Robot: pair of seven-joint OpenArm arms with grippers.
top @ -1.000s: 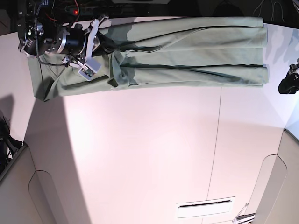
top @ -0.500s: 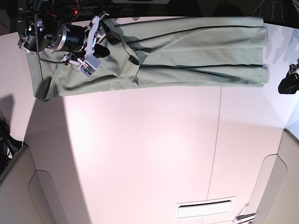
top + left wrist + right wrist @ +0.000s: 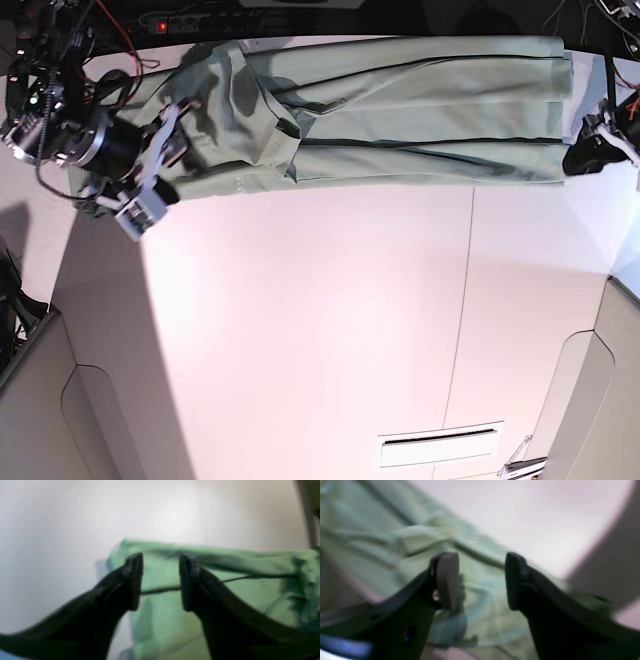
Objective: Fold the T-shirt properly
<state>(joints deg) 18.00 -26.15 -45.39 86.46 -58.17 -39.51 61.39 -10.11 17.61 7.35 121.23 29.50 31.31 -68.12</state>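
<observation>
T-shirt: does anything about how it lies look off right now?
Yes. The T-shirt is a long band along the table's far edge, but the end by the right gripper is bunched and creased, with an uneven flap. The other end lies flat.

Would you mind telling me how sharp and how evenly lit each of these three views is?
Left wrist view: soft throughout, T-shirt blurred, bright glare on the table. Right wrist view: motion-smeared cloth, open right gripper slightly clearer. Base view: sharp, with dark shadow over the table's left side.
</observation>
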